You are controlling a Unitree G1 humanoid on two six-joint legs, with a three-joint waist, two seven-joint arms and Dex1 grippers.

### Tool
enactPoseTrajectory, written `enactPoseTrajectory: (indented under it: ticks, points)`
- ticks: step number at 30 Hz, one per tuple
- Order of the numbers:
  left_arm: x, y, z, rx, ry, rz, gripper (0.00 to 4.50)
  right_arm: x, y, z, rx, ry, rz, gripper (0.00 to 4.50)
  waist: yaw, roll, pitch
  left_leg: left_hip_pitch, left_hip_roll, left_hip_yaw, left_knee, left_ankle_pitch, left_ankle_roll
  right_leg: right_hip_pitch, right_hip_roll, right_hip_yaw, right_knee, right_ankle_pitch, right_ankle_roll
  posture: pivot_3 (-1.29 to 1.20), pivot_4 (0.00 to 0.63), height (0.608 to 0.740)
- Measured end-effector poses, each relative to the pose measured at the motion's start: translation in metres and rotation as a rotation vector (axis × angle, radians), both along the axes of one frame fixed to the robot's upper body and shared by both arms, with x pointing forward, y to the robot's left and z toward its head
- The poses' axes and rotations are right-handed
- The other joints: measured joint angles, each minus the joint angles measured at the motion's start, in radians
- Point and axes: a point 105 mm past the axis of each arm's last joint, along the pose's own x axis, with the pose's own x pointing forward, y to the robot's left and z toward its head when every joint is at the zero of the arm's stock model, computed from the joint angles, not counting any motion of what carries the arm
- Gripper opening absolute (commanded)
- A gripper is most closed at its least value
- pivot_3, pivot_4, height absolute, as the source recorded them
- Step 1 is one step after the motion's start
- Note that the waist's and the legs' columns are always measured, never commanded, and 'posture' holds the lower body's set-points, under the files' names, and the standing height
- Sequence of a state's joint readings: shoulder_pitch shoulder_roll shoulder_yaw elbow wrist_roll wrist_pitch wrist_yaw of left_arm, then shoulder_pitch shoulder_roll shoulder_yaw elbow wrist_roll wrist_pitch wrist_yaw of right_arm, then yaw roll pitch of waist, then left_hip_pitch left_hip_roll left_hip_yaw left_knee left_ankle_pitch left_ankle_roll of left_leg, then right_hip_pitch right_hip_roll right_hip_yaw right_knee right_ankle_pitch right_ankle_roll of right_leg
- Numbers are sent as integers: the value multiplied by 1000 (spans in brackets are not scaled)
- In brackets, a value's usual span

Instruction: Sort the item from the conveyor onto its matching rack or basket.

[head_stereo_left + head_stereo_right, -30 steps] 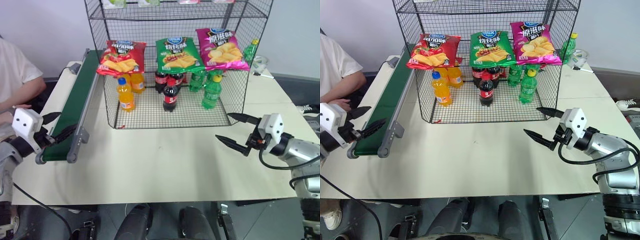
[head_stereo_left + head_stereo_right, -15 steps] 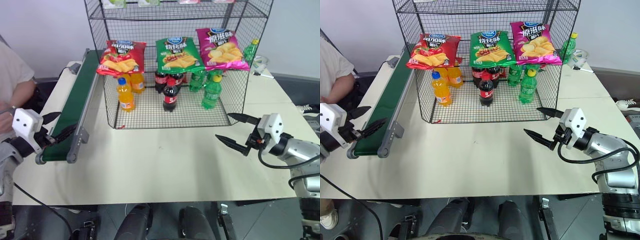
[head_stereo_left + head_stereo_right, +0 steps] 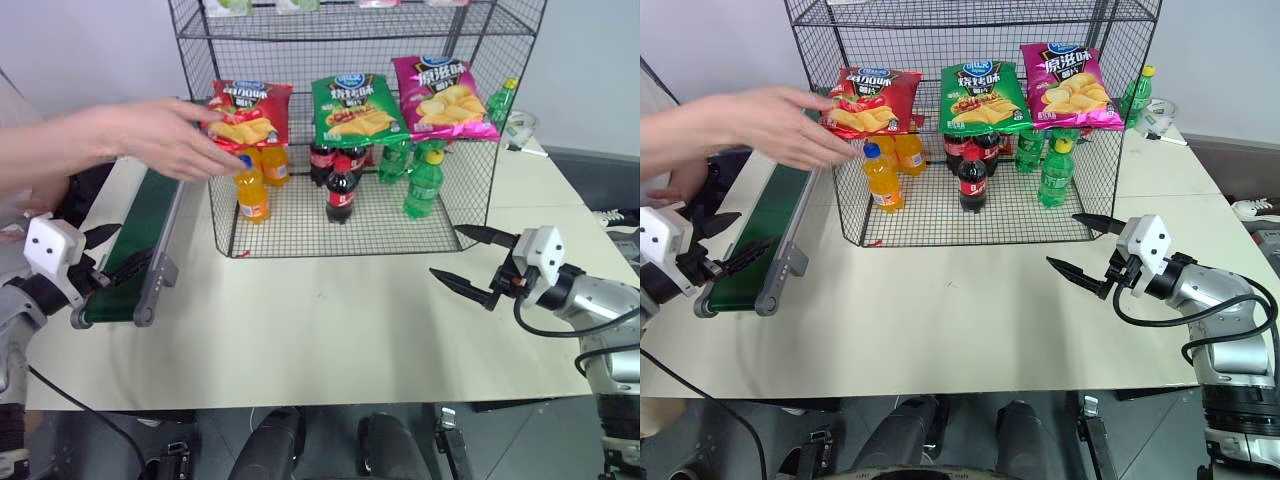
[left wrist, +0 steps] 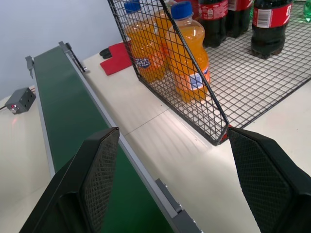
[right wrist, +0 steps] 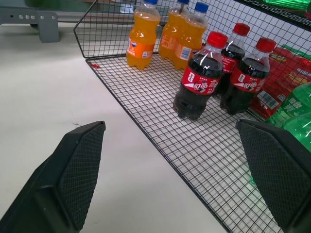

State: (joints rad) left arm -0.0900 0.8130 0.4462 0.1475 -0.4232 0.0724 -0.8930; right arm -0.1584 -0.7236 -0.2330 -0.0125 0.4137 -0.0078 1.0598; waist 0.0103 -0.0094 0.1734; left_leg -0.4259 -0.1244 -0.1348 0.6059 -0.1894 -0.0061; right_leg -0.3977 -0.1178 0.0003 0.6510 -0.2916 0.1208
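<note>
Over on the left, the left gripper [image 3: 118, 250] hangs spread wide by the conveyor [image 3: 150, 205], holding nothing. A person's hand [image 3: 165, 138] reaches toward the red chip bag [image 3: 243, 112] on the rack [image 3: 470, 200]. Sorting hasn't visibly started yet. Right gripper [image 3: 475, 262] waits level, also spread.

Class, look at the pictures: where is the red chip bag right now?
In the eye views the red chip bag lies on the rack's shelf at its left end, beside the green bag and above the orange bottles, with a person's hand at it.
</note>
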Motion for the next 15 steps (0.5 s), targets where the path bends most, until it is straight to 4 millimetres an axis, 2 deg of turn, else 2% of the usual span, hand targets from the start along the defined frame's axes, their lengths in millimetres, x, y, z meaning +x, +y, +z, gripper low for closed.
enactPoseTrajectory:
  ticks: [15]
  points:
    - [-1,1,-3,-7,-2,5,3691,1,-1,0,-7,-10,-2,4500,0,0,0,0,0,0,-1,0,0,0,0,0,-1,0,0,0,150,740]
